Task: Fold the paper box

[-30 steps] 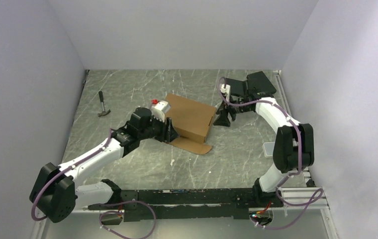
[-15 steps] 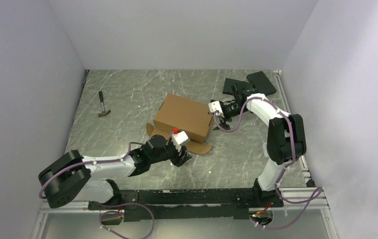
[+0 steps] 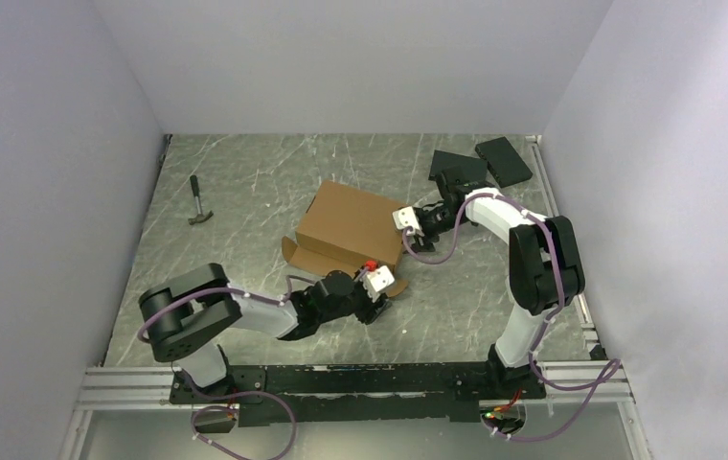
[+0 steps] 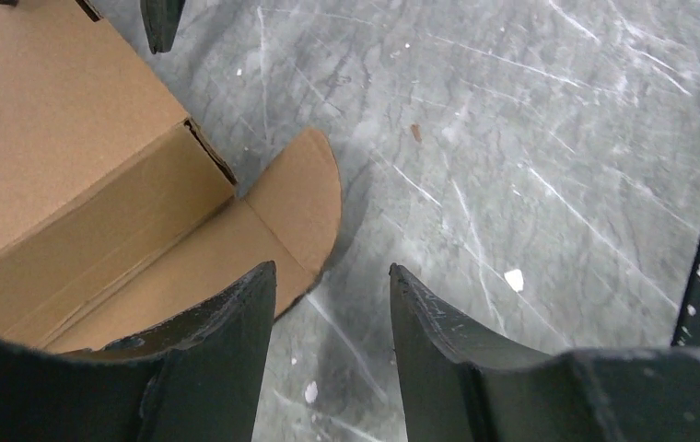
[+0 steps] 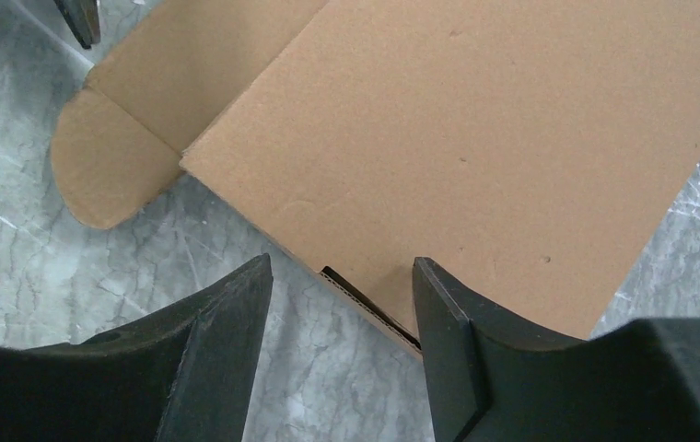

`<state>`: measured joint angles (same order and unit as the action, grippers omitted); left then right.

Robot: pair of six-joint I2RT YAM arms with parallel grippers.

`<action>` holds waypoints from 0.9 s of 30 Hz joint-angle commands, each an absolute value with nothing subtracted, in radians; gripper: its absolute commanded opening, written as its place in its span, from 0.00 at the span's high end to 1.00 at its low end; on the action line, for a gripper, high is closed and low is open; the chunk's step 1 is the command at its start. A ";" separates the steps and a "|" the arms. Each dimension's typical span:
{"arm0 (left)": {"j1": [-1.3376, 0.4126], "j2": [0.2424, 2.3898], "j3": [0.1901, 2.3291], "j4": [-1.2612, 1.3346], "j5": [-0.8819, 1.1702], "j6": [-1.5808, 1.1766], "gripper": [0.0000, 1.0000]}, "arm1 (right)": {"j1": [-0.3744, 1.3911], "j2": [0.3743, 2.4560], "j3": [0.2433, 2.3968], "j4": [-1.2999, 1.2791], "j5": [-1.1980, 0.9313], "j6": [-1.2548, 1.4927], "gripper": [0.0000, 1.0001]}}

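Paper box (image 3: pixel 355 222): matt brown corrugated cardboard, fluting exposed at cut edges. Table (image 3: pixel 245 182): smooth grey marble-pattern surface, scratched. Left gripper (image 4: pixel 331 273): matt black fingers, scuffed. Slabs (image 3: pixel 504 158) at 1 o'clock: matt black.

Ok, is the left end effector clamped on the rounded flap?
No, the left end effector is open, grey table showing between its fingers, and the rounded flap of the paper box lies flat, unclamped.

Plain brown paper box (image 3: pixel 355 225) on grey, white-veined marble-patterned table (image 3: pixel 245 182).
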<state>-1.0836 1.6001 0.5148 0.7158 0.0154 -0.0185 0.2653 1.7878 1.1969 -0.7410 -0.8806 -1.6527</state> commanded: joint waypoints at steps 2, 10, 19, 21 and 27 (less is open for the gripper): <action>-1.104 1.676 0.568 0.847 -0.076 0.018 0.47 | 0.277 1.799 1.181 -0.724 -0.882 -1.660 0.41; -1.142 1.760 0.592 0.889 -0.126 0.029 0.46 | 0.284 1.810 1.179 -0.747 -0.876 -1.666 0.47; -1.213 1.840 0.653 0.898 -0.324 0.089 0.47 | 0.294 1.819 1.190 -0.765 -0.887 -1.652 0.49; -1.216 1.859 0.657 0.912 -0.373 0.091 0.48 | 0.296 1.819 1.192 -0.768 -0.889 -1.650 0.49; -1.216 1.895 0.678 0.927 -0.434 0.098 0.54 | 0.298 1.821 1.195 -0.770 -0.889 -1.645 0.49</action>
